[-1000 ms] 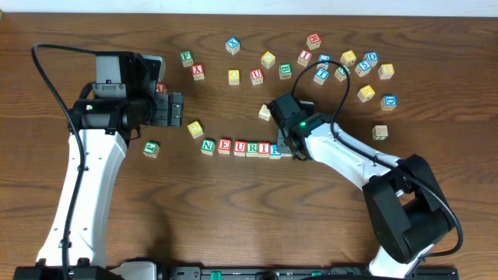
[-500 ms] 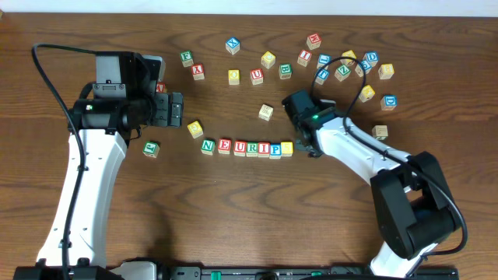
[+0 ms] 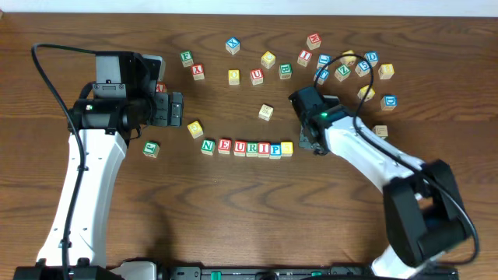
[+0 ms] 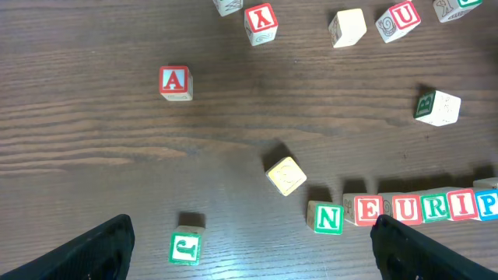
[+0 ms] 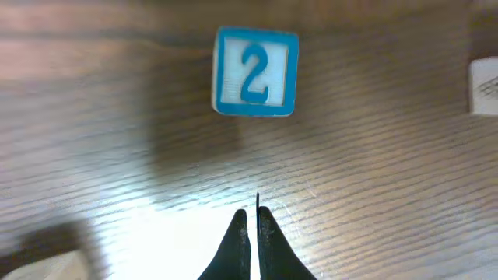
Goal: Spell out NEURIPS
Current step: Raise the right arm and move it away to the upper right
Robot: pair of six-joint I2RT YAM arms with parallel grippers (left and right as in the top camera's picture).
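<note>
Pinched shut on nothing, the right gripper [image 5: 250, 222] hovers just at 3 o'clock of the NEURIPS row [image 3: 247, 147], where a stray swing toward 9 o'clock would likely knock its yellow end cube [image 3: 287, 147] askew; the left gripper [image 4: 249, 233] gapes wide, empty.

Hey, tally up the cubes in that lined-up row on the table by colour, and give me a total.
Green letter: 2, N cube and R cube
Red letter: 3, E cube, U cube and I cube
Blue letter: 1, P cube
Yellow face, letter unreadable: 1, yellow cube at the row's end
Total: 7
</note>
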